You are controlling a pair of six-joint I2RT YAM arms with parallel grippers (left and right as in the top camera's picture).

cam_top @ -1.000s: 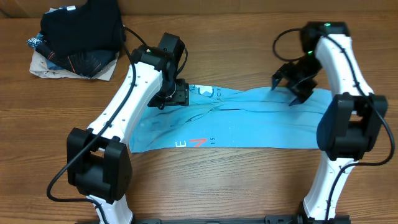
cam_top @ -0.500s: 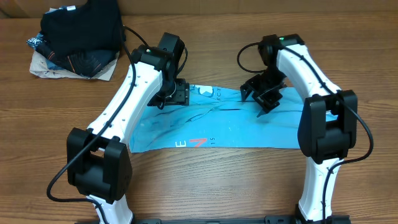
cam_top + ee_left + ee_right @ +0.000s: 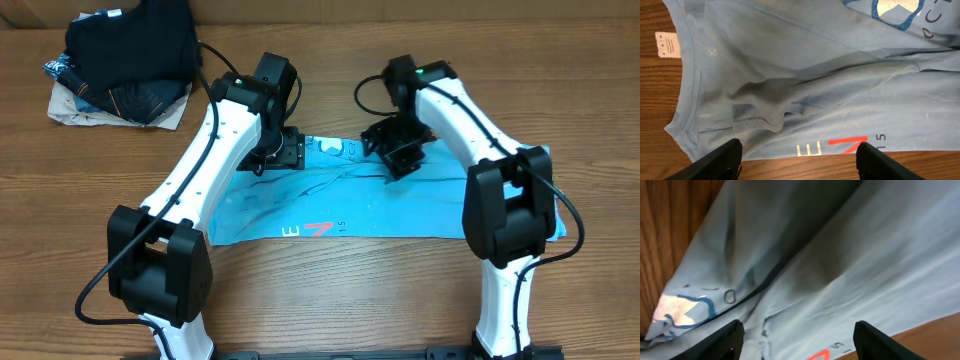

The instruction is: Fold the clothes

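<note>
The blue shirt (image 3: 400,205) is laid long-ways across the bench (image 3: 100,250), just under the left pincer (image 3: 290,152) and right pincer (image 3: 395,157), both spread and empty.

Nothing stands between the wide-apart jaws of the left gripper (image 3: 799,161). Just ahead of them a bunched ridge (image 3: 767,110) rises from the otherwise flat T-shirt (image 3: 840,115). Outside one jaw lies bare table (image 3: 657,95), free to pass. The right gripper (image 3: 398,158) also has an empty gap, with smooth cloth beneath and a dark crease (image 3: 790,265) ahead. Between the two grippers only a short strip of shirt stays free. The pile of dark garments (image 3: 130,55) sits well apart behind the left jaws.
</note>
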